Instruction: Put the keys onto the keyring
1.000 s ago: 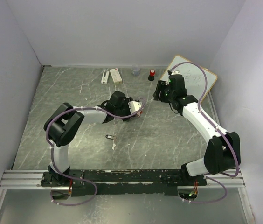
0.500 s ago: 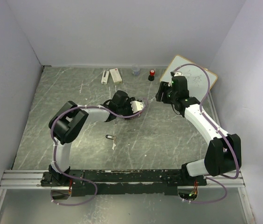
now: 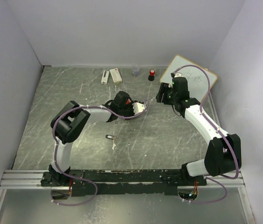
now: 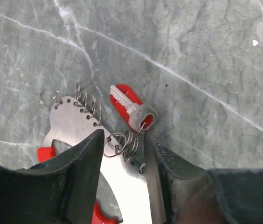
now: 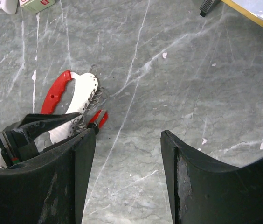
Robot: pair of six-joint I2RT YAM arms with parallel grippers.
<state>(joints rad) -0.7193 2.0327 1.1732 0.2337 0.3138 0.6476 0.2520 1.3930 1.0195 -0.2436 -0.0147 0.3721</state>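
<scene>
Left tool [image 4: 123, 137] part-open, jaws astride the wire rings [image 4: 115, 141] of the keyring [image 4: 71, 121] — no firm pinch evident. Red key [image 4: 132, 108] on the surface [image 4: 206, 56] at 12 o'clock of the tips, long axis 10-to-4. Right tool [image 5: 127, 135] part-open, empty — left arm nearer.

My table [image 3: 66, 93] has a grey-green marble pattern with thin white veins. The keyring [image 5: 57, 95] has a red curved plastic piece, a pale silver plate and silver wire loops. One key [image 4: 130, 108] is red and silver; the other key [image 3: 109, 136] looks black. My left gripper [image 4: 123, 140] and right gripper [image 5: 128, 140] are black. My left arm [image 3: 94, 113] and right arm [image 3: 201, 119] are white.
</scene>
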